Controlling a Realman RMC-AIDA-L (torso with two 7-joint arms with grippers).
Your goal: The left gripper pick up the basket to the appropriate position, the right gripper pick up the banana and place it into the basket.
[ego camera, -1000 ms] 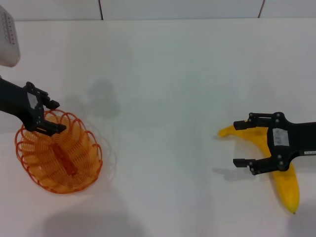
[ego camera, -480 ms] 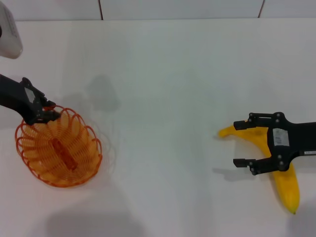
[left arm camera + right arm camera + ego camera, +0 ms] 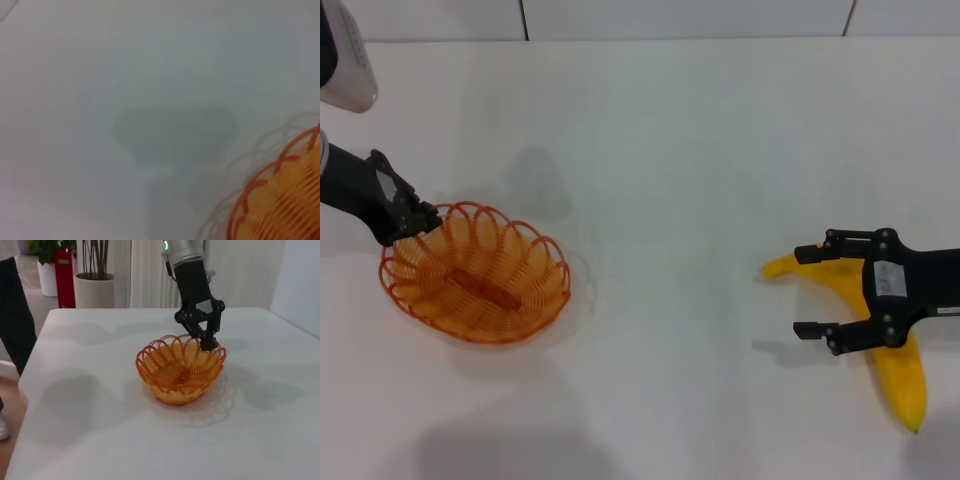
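Note:
The orange wire basket [image 3: 475,272] is at the left of the white table in the head view. My left gripper [image 3: 420,222] is shut on its far-left rim. In the right wrist view the basket [image 3: 180,367] hangs a little above its shadow, with the left gripper [image 3: 207,342] pinching the rim from above. The left wrist view shows only a piece of the basket's rim [image 3: 280,200]. The yellow banana [image 3: 900,375] lies at the right. My right gripper [image 3: 810,290] hovers over it, open, with its fingers pointing left.
A white rounded object [image 3: 345,70] sits at the head view's top left corner. The table's edge [image 3: 30,370] faces a person's leg [image 3: 15,305] and potted plants [image 3: 92,287] beyond it in the right wrist view.
The left gripper has carried the basket to the right, toward the table's middle, and turned it so its long side runs left to right. The right gripper and banana have not moved.

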